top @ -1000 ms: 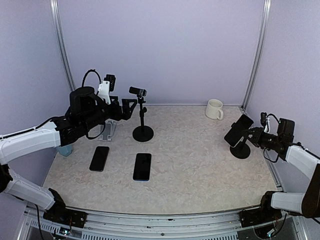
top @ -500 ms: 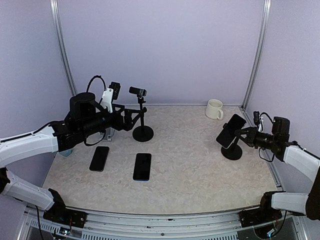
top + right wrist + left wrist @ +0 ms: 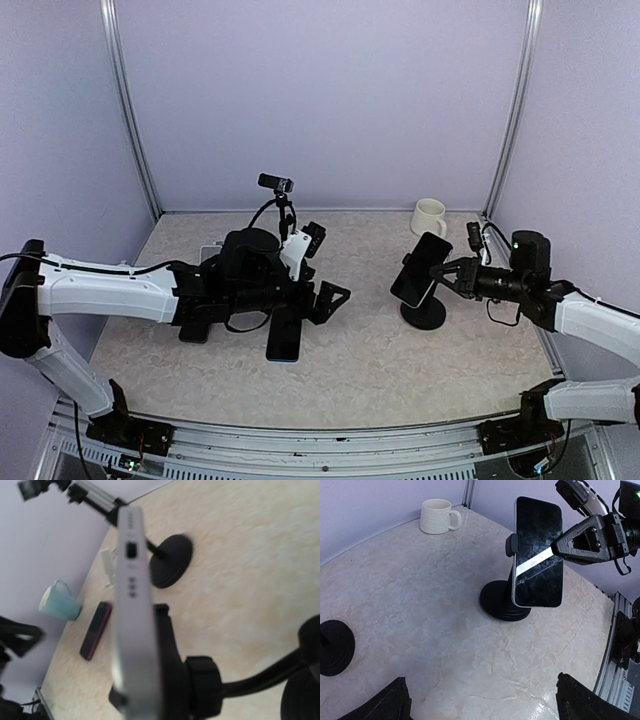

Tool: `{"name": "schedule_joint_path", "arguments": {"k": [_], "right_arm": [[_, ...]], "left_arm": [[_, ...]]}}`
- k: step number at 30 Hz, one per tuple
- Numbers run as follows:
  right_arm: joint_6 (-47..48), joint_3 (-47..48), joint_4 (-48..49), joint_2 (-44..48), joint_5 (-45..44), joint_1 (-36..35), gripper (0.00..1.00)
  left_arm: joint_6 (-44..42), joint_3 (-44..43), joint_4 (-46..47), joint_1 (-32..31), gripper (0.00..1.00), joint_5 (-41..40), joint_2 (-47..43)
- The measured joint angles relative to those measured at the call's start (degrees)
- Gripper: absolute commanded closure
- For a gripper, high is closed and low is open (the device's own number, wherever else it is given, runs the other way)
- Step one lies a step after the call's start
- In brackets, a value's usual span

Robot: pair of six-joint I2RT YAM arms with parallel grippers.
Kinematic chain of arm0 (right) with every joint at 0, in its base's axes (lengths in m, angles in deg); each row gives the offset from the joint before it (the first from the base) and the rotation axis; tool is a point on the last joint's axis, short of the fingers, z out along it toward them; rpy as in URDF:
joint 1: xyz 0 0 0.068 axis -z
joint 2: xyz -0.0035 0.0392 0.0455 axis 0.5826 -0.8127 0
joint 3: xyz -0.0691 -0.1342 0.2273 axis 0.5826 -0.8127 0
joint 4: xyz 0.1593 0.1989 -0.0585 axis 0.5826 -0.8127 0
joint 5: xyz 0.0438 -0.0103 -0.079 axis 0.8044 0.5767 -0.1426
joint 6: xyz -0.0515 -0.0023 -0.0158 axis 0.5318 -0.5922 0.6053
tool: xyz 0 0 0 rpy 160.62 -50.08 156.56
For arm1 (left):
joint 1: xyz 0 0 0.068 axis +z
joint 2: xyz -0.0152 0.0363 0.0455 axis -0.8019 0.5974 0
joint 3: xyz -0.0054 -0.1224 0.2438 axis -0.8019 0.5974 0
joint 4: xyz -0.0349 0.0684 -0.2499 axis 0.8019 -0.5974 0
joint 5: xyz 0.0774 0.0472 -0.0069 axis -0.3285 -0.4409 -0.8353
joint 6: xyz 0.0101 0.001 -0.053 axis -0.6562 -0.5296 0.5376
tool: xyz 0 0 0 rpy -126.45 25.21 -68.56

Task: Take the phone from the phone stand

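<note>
The thin black glass phone [image 3: 420, 270] sits on its round black stand [image 3: 424, 315]. The right pincer [image 3: 447, 272] pinches its edge; the left pincer [image 3: 330, 298] is spread wide. The phone is probably light, slippery and breakable: hold the sides.

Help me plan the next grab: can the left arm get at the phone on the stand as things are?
Probably yes. The left gripper is open and faces the phone screen-on across bare table; nothing stands between. The right gripper pinches only the phone's far edge, leaving the near edge free.
</note>
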Motion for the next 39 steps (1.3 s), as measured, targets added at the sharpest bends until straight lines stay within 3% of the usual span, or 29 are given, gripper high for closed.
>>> {"name": "schedule_joint_path", "arguments": {"k": [7, 16, 33, 39], "right_arm": [[-3.13, -0.61, 3.13, -0.59, -5.84, -8.04, 0.97], [-4.87, -0.96, 8.76, -4.68, -11.93, -16.31, 0.99], [-6.84, -0.7, 17.44, -11.74, -16.92, -24.17, 1.0], [-7.41, -0.02, 17.92, -12.52, -17.25, -24.96, 1.0]], "left_arm": [[1.88, -8.11, -0.52, -1.81, 0.01, 2.01, 10.16], [2.75, -14.91, -1.44, -2.99, 0.01, 5.49, 16.61], [2.27, -20.15, -5.42, -3.02, 0.02, 4.63, 23.56], [1.27, -20.24, -6.58, -2.91, 0.11, 3.06, 23.65]]}}
